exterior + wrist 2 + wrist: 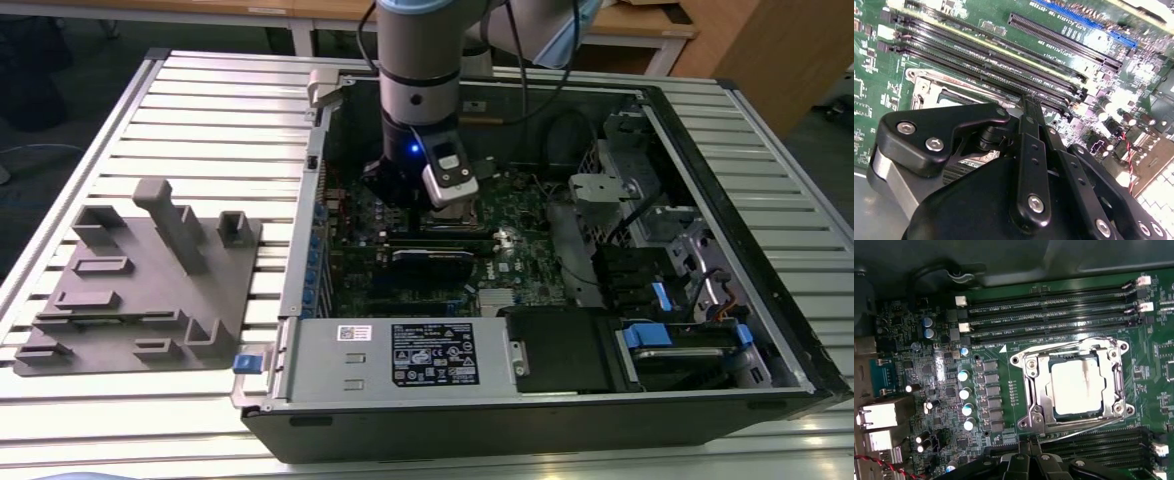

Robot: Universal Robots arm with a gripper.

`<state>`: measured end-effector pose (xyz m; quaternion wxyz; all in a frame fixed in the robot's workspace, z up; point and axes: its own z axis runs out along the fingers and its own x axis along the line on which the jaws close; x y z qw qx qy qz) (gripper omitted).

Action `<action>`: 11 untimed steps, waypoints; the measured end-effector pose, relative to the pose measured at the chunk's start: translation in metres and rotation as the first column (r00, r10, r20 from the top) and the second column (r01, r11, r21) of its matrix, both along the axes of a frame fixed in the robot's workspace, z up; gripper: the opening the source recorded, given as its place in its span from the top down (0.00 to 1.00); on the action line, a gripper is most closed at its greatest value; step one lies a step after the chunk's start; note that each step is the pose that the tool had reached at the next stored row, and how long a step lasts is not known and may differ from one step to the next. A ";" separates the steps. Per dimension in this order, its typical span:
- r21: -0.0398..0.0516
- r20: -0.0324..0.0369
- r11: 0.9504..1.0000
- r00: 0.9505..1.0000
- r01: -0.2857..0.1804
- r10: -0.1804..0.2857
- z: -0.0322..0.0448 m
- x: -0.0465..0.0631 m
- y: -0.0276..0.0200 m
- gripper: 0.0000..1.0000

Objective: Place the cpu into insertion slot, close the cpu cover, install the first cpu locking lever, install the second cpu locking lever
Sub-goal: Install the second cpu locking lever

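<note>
Black gripper (1029, 107) linkages crowd the second wrist view, the two fingers (1030, 130) pressed together into one narrow blade with nothing between them, hanging just above the socket's edge beside the long memory slots (1004, 65). Beyond them, in the first wrist view, the cpu (1077, 386) lies flat in the slot (1030, 426), its pale face showing through the window of the cover (1040, 385), which looks lowered over it. By that showing, seating and covering seem done and the work stands at the locking levers; a thin lever (1081, 426) runs along the socket's side nearest the gripper, another (1054, 346) along the far side. Engaging either would call for a steady push with the closed tips, down and under its hook. Whether any lever is already latched I cannot tell. From the exterior view the arm (418, 90) hides the socket inside the case (747, 250).
</note>
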<state>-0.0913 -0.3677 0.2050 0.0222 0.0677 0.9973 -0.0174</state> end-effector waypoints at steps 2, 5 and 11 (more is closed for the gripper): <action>0.000 0.000 1.000 1.000 -0.010 0.010 -0.0003 0.000 0.0009 0.90; 0.000 0.000 1.000 1.000 -0.013 0.013 -0.0012 0.000 0.0010 0.90; 0.015 0.000 1.000 1.000 -0.015 0.015 -0.0038 0.000 0.0009 0.90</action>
